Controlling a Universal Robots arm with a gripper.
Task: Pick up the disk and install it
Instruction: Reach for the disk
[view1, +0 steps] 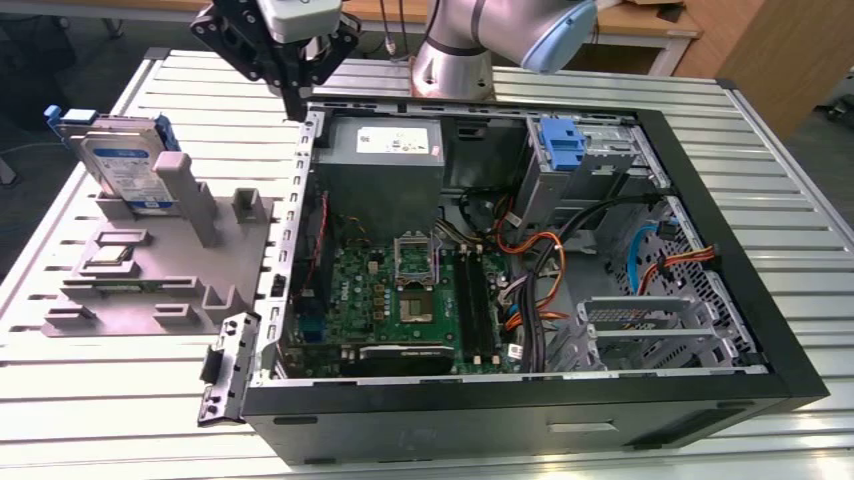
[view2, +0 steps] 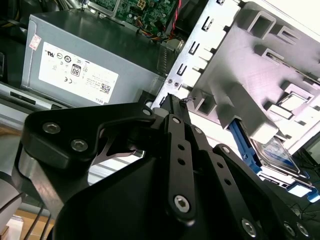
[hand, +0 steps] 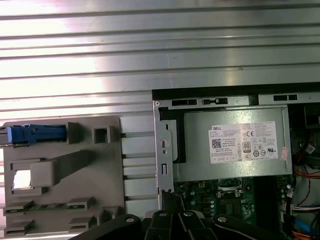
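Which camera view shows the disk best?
The exterior view: the disk stands on edge in the grey holder, its labelled face in plain sight. The second wrist view catches part of the disk behind the holder; the first wrist view sees the disk edge-on, mostly its blue rail.

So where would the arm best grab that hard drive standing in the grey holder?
Its free upper end, coming from above, fingers across the two flat faces. The disk stands nearly upright, its lower end seated in the grey holder, leaving the top exposed.
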